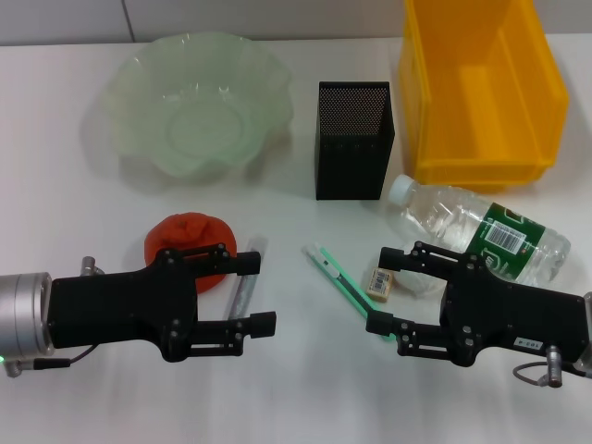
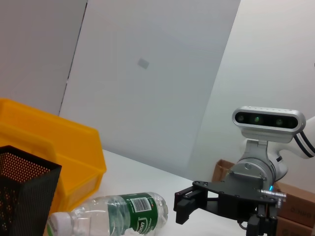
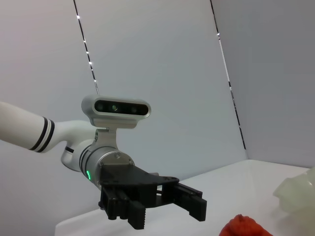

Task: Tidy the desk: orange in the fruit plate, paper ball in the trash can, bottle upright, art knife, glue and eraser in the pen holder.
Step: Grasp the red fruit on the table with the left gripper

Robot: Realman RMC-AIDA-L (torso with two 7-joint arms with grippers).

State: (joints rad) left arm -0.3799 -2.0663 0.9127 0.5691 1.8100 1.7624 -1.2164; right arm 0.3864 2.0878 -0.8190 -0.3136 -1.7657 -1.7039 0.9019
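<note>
Nothing tidied that I can see: lumpy red-orange orange point(image 1: 188, 239), mint-green art knife point(image 1: 340, 277), beige eraser point(image 1: 381, 282) and clear bottle point(image 1: 481, 229) lie on the white worktop point(image 1: 83, 213), both grippers, left point(image 1: 254, 294) and right point(image 1: 387, 291), open and empty.

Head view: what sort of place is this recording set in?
Probably a lab or office test bench staged as a desk: a plain white desk carrying a pen holder, a yellow trash can and a fruit plate, with bare white wall panels behind.

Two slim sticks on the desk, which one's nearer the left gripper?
The glue, the grey stick lying between the left gripper fingers beside the orange. The green art knife lies over by the right gripper.
</note>
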